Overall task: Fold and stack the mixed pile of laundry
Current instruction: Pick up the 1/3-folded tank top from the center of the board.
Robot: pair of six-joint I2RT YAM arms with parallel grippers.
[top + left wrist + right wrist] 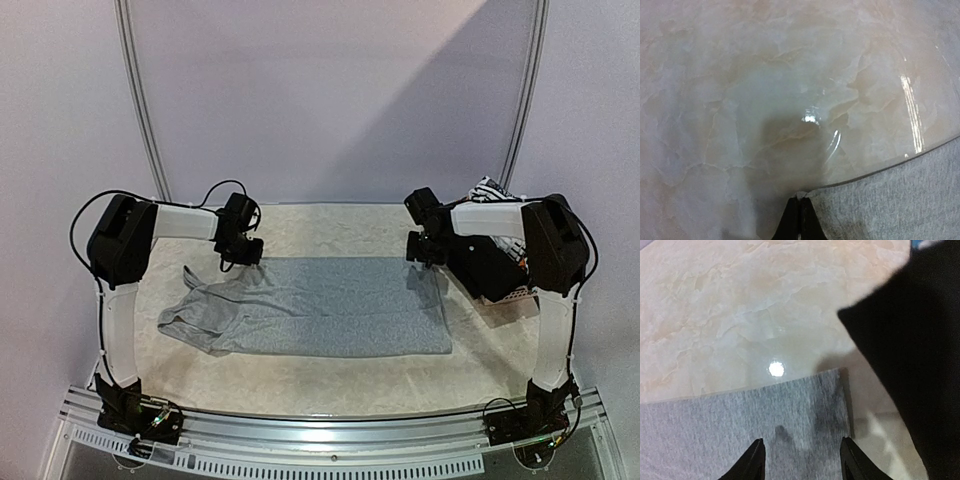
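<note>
**Both grippers at the grey garment's far edge**

The light grey garment (pixel 340 305) lay spread flat across the middle of the table (pixel 330 228), its left end bunched. The left gripper (pixel 800 199) sat at the far left corner, fingers pressed together on the fabric's edge. The right gripper (pixel 802 444) hung over the far right corner, jaws partly apart with cloth below them. A black garment (pixel 487 270) lay just right of it, with a striped piece (pixel 490 189) beyond.

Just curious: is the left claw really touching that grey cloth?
Touching. Left wrist view: the left gripper is shut on the corner of the grey cloth.
</note>
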